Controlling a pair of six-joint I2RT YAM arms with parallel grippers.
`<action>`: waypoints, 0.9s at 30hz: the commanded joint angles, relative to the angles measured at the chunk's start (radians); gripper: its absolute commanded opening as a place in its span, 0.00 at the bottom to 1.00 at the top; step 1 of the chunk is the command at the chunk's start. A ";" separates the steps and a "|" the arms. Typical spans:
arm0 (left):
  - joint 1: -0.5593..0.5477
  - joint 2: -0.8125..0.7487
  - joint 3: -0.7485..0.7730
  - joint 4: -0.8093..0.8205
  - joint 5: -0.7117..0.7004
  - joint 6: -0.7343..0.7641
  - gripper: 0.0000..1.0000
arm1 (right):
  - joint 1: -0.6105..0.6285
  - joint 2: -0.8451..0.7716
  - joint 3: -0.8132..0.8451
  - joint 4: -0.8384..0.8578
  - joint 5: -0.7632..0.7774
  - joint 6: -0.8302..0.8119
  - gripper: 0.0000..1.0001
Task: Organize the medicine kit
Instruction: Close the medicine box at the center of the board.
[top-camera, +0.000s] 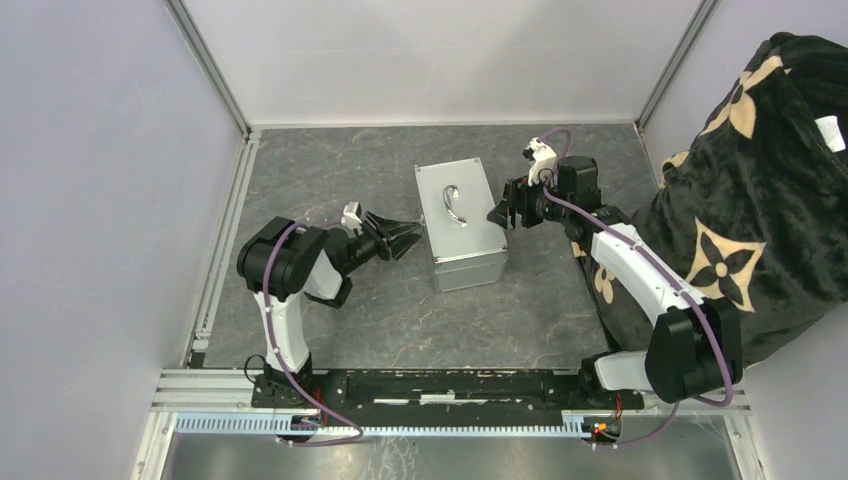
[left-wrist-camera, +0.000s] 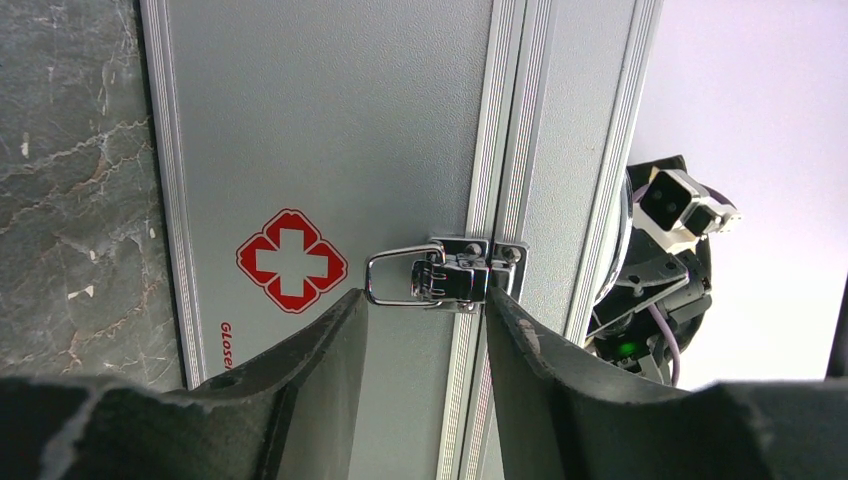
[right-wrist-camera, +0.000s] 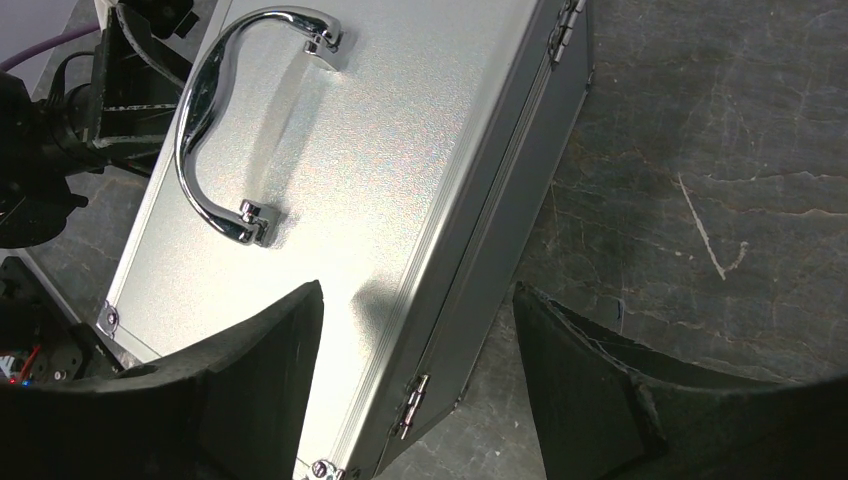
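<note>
Silver-grey medicine kit (top-camera: 470, 238), red cross emblem (left-wrist-camera: 291, 260); grey marbled table (top-camera: 330, 170).

The left arm (top-camera: 285, 300) and right arm (top-camera: 640, 270) share black joints, white links, purple cables (right-wrist-camera: 50, 45) and black fingers (left-wrist-camera: 300, 380).

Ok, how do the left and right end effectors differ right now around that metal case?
The left end effector faces the front of the case, framing the latch. The right end effector sits at the opposite side, framing the top edge above the hinges. The left's opening looks narrower than the right's. Both are open and hold nothing.
</note>
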 joint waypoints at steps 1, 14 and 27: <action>-0.006 -0.008 0.011 0.239 0.029 -0.007 0.53 | 0.008 0.022 0.030 0.026 0.001 0.025 0.73; -0.006 -0.027 0.015 0.239 0.030 -0.014 0.46 | 0.034 0.091 0.034 0.031 -0.056 0.038 0.49; 0.045 -0.043 -0.050 0.240 0.031 0.002 0.50 | 0.045 0.111 0.041 0.016 -0.046 0.023 0.53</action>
